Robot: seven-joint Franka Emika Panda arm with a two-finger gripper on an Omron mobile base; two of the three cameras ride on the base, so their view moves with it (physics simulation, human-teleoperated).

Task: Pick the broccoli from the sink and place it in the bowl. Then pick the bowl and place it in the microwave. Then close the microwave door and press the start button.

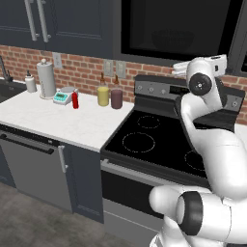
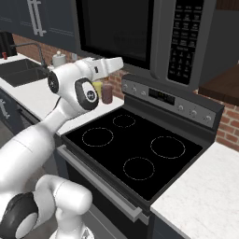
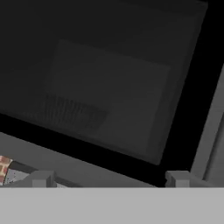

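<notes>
The microwave [image 2: 140,32] hangs above the stove. Its door [image 2: 116,28] stands closed, with a grey handle strip [image 2: 161,37] and a keypad [image 2: 186,32] to the right. Through the dark glass I faintly make out the bowl [image 1: 171,38] on the floor inside, also dim in the hand view [image 3: 70,114]. My gripper [image 3: 109,180] is open, its fingertips [image 3: 41,179] wide apart with nothing between them, and it points at the door window from close by. The white hand [image 2: 109,64] hovers just in front of the door's lower edge. The sink [image 2: 21,72] lies far left. The broccoli is hidden.
A black stove [image 1: 154,140] with a knob panel [image 2: 177,100] sits directly under the hand. On the white counter [image 1: 62,120] stand a paper towel roll [image 1: 47,79], a red bottle [image 1: 75,100], a yellow cup [image 1: 103,96] and a dark cup [image 1: 116,99].
</notes>
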